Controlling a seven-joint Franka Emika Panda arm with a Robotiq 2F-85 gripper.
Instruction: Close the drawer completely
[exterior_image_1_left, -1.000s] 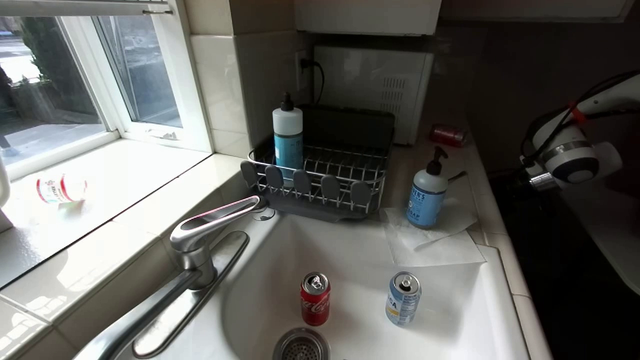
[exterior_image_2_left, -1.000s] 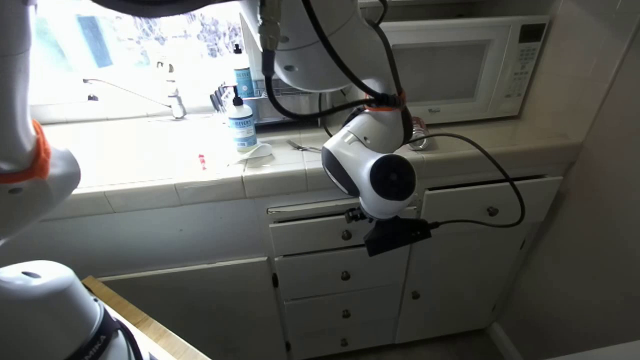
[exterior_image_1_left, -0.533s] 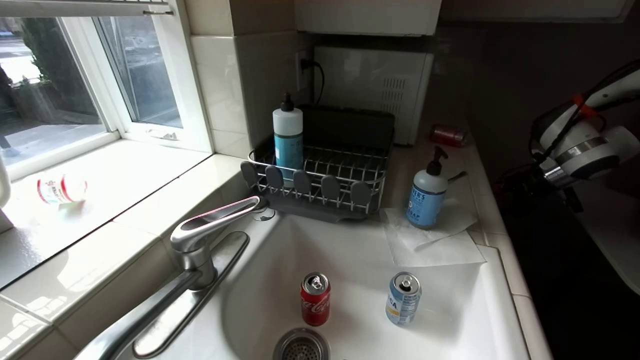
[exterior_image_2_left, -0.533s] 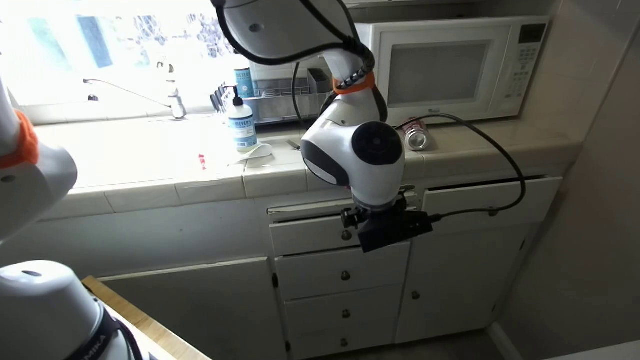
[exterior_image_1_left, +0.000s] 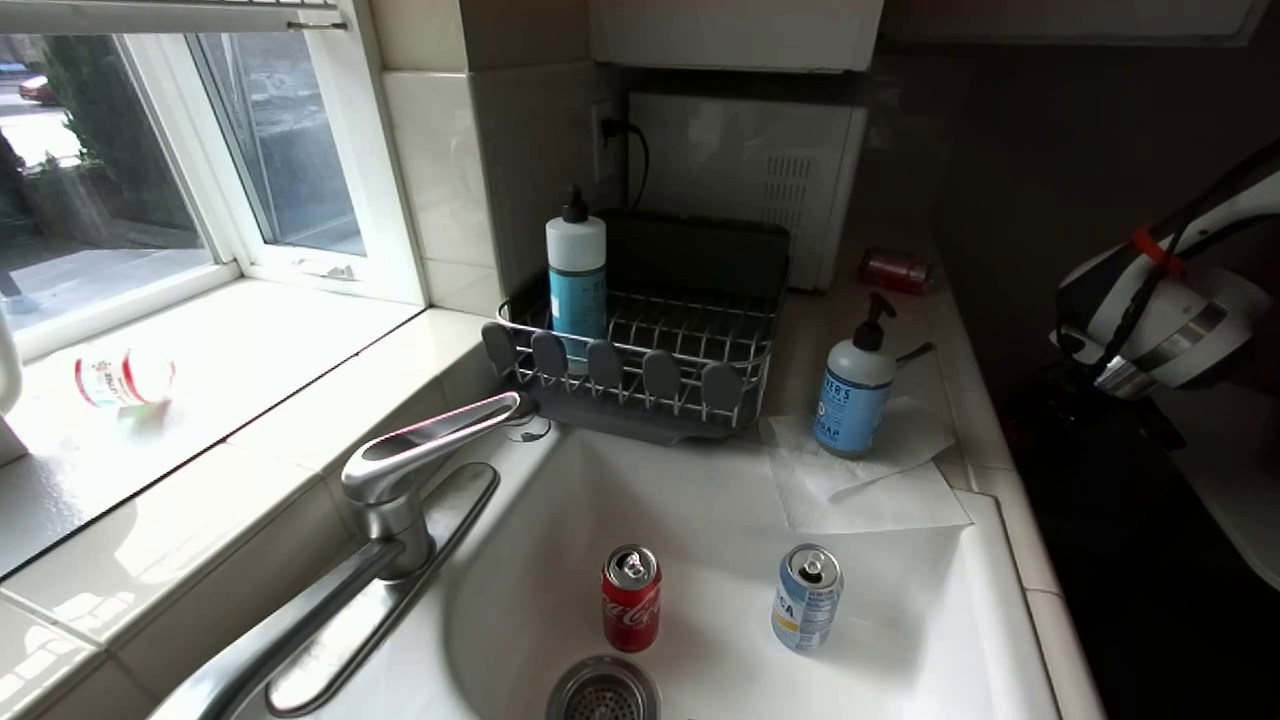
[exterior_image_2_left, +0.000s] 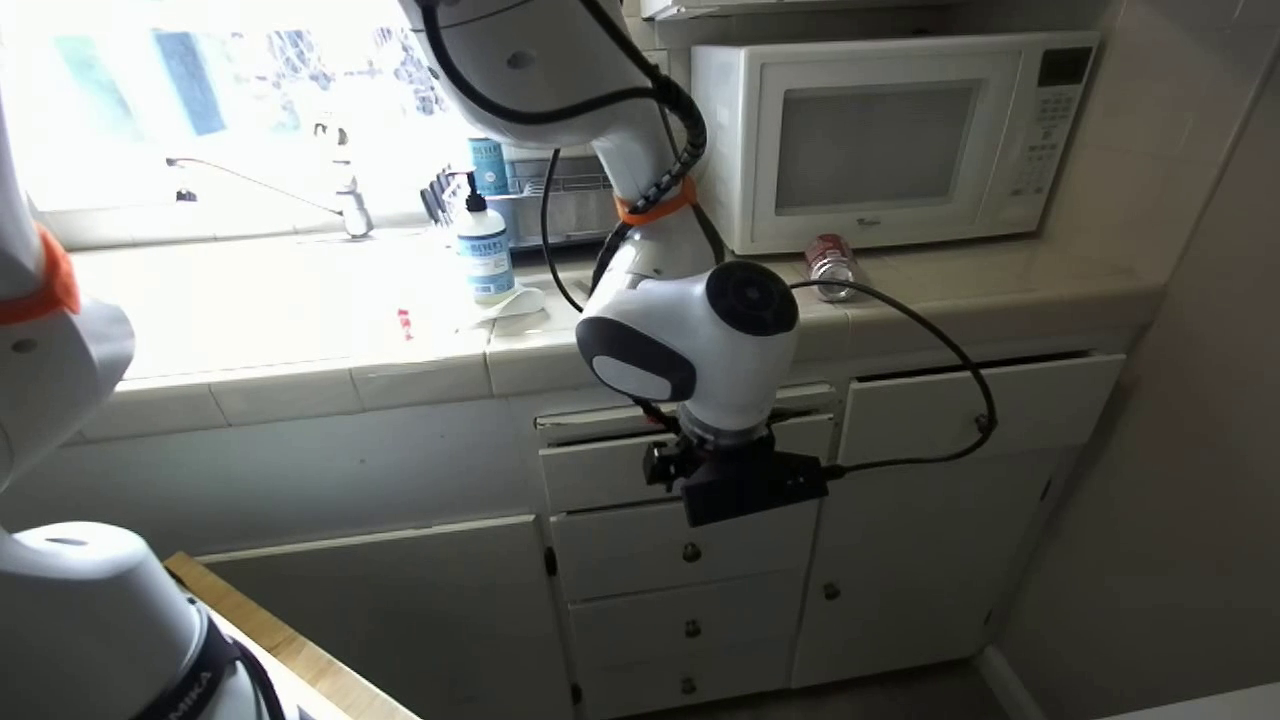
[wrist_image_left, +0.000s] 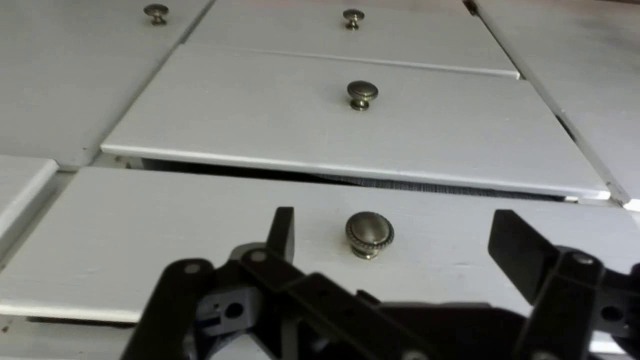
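Which drawer is meant I cannot tell. The white top drawer (exterior_image_2_left: 590, 476) of the middle stack stands slightly out, with a dark gap above its front. In the wrist view, which appears upside down, this drawer front (wrist_image_left: 440, 240) is directly before me, and its round metal knob (wrist_image_left: 369, 230) lies ahead of my fingers. My gripper (wrist_image_left: 392, 222) is open and empty. The second drawer (wrist_image_left: 250, 110) also shows a dark gap along its edge. Another drawer (exterior_image_2_left: 910, 410), at the right, has a gap too. The drawers' insides are mostly hidden. The fingers are hidden in an exterior view.
The tiled counter edge (exterior_image_2_left: 550, 365) overhangs the drawers. On the counter stand a microwave (exterior_image_2_left: 880, 145), a lying red can (exterior_image_2_left: 832, 262) and a soap bottle (exterior_image_2_left: 485, 252). A dish rack (exterior_image_1_left: 640, 350) is beside the sink (exterior_image_1_left: 720, 490). A cable (exterior_image_2_left: 935, 330) loops from my wrist.
In an exterior view the arm has swung left, uncovering the microwave, and the wrist has moved left and slightly down before the top drawer. The drawers have not visibly moved.
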